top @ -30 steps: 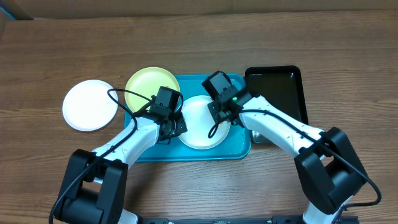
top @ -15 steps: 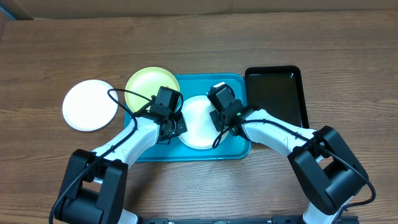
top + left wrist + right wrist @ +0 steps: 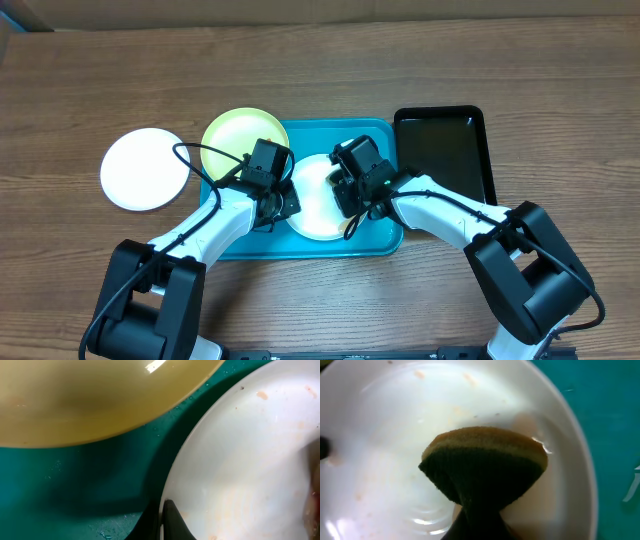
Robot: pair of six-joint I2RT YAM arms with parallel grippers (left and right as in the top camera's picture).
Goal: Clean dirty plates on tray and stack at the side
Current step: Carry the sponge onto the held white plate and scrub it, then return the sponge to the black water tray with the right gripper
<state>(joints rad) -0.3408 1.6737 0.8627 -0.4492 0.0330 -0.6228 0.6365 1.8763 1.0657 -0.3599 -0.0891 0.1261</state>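
Left hand (image 3: 284, 205): pinching the rim of the smeared white plate (image 3: 312, 203) at that plate's 9 o'clock edge. In the left wrist view one dark finger (image 3: 169, 519) lies on each side of the rim.

Right hand (image 3: 346, 190): pressed together on a sponge (image 3: 485, 467), tan on top and dark green below. The sponge is bunched narrow at the grip and sits on the plate's inner surface, toward its 3 o'clock side.

Smeared white plate: lies in the middle of the blue tray (image 3: 310, 133), with small reddish marks (image 3: 262, 395) near its edge and a wet sheen beside the sponge.

Yellow-green plate (image 3: 230, 140): at 10 o'clock from the smeared plate, sitting over the tray's far left corner and partly off its rim.

Second white plate (image 3: 143, 168): on the tabletop (image 3: 320, 60) at 9 o'clock from the tray, apart from it.

Black tray (image 3: 440, 150): just beside the blue tray at 3 o'clock.
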